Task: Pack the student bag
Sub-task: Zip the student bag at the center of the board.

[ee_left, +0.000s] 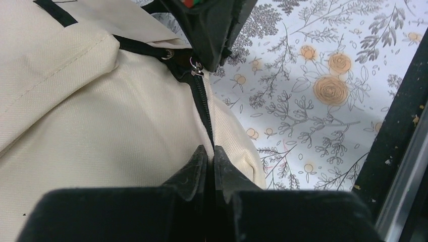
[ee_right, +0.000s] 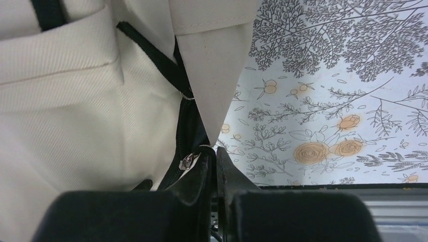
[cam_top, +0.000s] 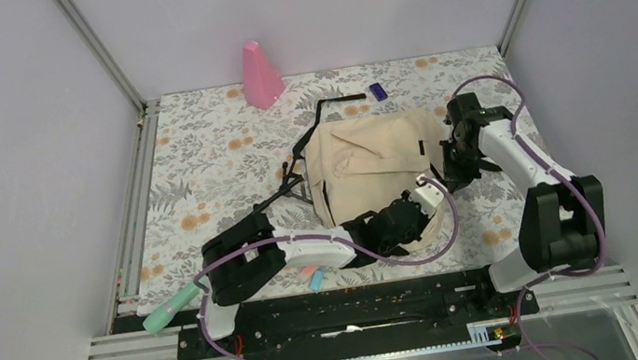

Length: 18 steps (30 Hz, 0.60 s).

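Bag (cam_top: 370, 168) of cream cloth lies flat on the flowered table (cam_top: 199, 159), right of the middle, with its black straps (cam_top: 309, 139) trailing out to the left and toward the far side. Both arms reach onto it. The left arm comes in low from the near left and meets the bag's near edge; the right arm bends in from the right and meets its right-hand edge.

The left gripper (ee_left: 211, 154) is clenched, its two black fingers pressed together on the bag's seam just where the black zipper (ee_left: 203, 101) runs down between the fingertips. From this wrist view the other arm's black fingers show at the far end of the same zipper, touching the bag close to a small silver pull.

The right gripper (ee_right: 212, 151) is clenched too, pinching the bag at the tip of a cream flap, with the silver zipper pull (ee_right: 189, 161) just beside its left finger. Whether the pull itself is caught between the fingers I cannot tell.

A pink cone (cam_top: 261, 75) stands upright at the far edge of the table, well apart from the bag. A small purple thing (cam_top: 378, 91) lies near the bag's far side. A mint-green object (cam_top: 171, 309) rests at the near left, beside the left arm's base.
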Each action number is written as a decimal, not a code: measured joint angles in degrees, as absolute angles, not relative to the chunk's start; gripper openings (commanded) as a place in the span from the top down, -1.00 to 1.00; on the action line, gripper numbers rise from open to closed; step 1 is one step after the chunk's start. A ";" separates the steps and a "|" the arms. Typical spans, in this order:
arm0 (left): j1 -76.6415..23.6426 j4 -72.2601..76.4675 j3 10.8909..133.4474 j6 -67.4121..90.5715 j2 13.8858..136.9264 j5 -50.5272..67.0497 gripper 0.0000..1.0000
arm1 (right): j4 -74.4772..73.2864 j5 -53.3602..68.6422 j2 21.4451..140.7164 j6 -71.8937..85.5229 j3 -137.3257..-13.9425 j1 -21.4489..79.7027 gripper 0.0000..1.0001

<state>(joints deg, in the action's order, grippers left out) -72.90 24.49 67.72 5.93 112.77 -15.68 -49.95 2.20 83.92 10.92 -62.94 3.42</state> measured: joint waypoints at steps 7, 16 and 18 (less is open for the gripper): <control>-74.63 25.04 66.98 2.13 112.77 -16.14 1.00 | -56.86 1.02 91.29 9.39 -68.42 3.86 1.00; -76.01 28.45 65.91 -0.23 112.77 -18.48 1.00 | -65.82 -1.08 98.24 7.51 -78.06 4.47 1.00; -76.25 28.64 65.89 -0.05 112.77 -18.68 1.00 | -66.72 -0.91 98.52 7.49 -78.70 4.47 1.00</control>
